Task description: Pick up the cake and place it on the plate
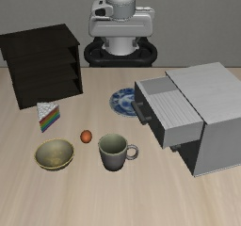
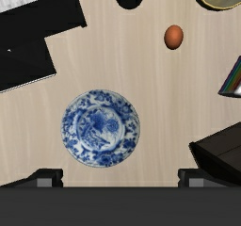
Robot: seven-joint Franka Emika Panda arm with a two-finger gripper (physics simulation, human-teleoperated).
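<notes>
Gripper spread wide above the round blue-patterned plate; the wedge-shaped, rainbow-striped cake sits apart

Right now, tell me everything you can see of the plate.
The plate is round, white with a dense blue pattern and what looks like a bird at its centre. It looks like glazed ceramic. It lies flat on the light wooden table with nothing on it. It sits beside the open drawer of the grey cabinet, with a gap between them, and touches only the table.
</notes>
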